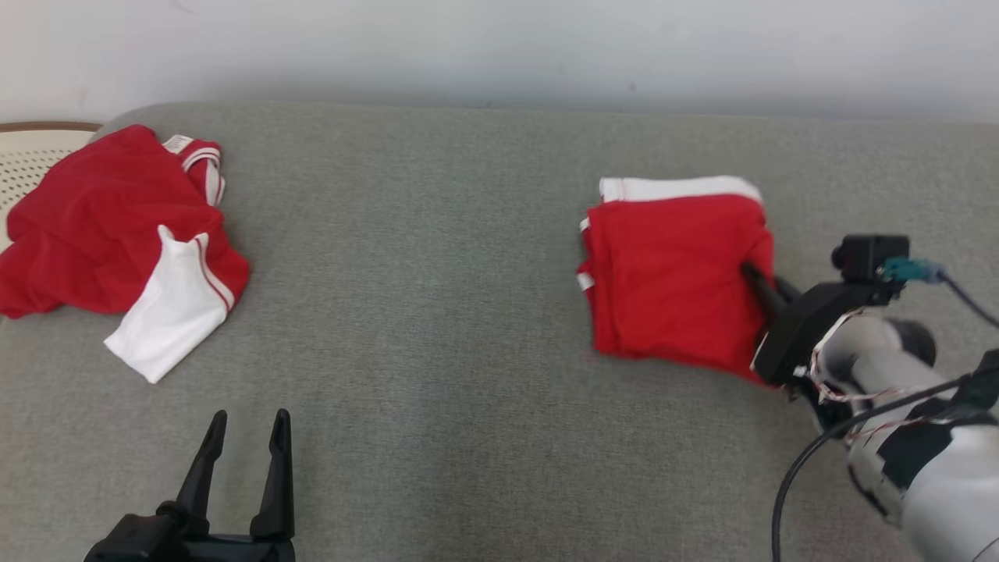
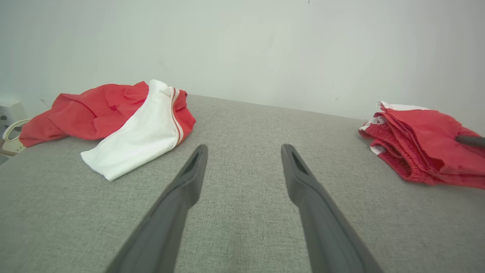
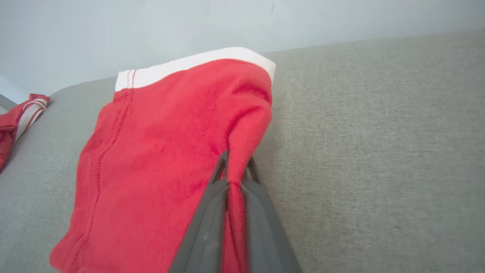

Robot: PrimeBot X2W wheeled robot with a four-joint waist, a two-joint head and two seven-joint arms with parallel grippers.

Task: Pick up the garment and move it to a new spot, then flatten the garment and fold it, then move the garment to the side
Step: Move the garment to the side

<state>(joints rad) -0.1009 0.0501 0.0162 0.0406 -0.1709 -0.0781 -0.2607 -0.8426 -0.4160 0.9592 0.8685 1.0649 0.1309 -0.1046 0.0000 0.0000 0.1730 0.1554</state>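
A folded red garment (image 1: 671, 273) with a white band along its far edge lies on the right of the grey surface. My right gripper (image 1: 753, 275) is shut on its right edge, pinching a ridge of red cloth (image 3: 237, 167) between the fingers. In the left wrist view the same folded garment (image 2: 424, 144) sits at the far right. My left gripper (image 1: 246, 425) rests open over bare grey fabric at the lower left, its fingers (image 2: 189, 178) spread with nothing between them.
A second red and white garment (image 1: 117, 242) lies crumpled at the far left, also seen as a heap (image 2: 121, 121) in the left wrist view. A pale perforated basket (image 1: 31, 156) pokes out behind it. A white wall (image 1: 499, 47) backs the grey cushion (image 1: 437, 312).
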